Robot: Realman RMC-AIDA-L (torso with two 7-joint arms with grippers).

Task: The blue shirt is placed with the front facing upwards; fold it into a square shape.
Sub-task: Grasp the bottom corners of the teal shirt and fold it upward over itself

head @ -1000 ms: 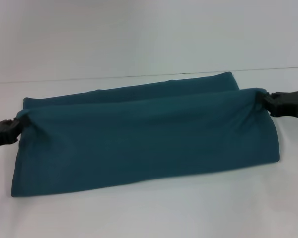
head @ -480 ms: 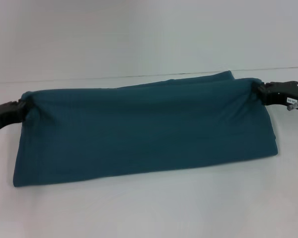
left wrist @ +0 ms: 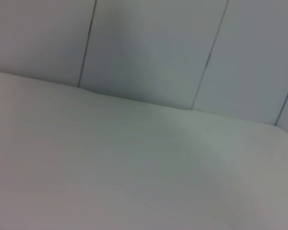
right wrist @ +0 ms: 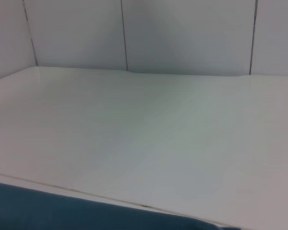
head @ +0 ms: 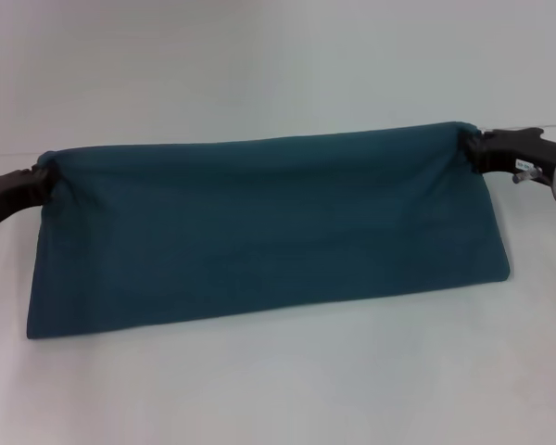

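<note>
1. Nearest the robot, the lower edge of the blue shirt (head: 259, 232) rests on the white table (head: 278, 389); the left end sits lower than the right, so the hem lies askew.
2. Midway, the cloth hangs as a taut sheet between both grippers; uneven tension risks a crooked fold.
3. At the upper left corner, the left gripper (head: 39, 181) pinches bunched fabric. A thin pinch may slip and drop that corner.
4. At the upper right corner, the right gripper (head: 470, 146) is clamped on cloth, sitting farther back. Mismatched positions may skew the crease.
5. Beyond, bare table and wall panels (right wrist: 182, 33); overshooting backward may drag the near edge out of line.
</note>
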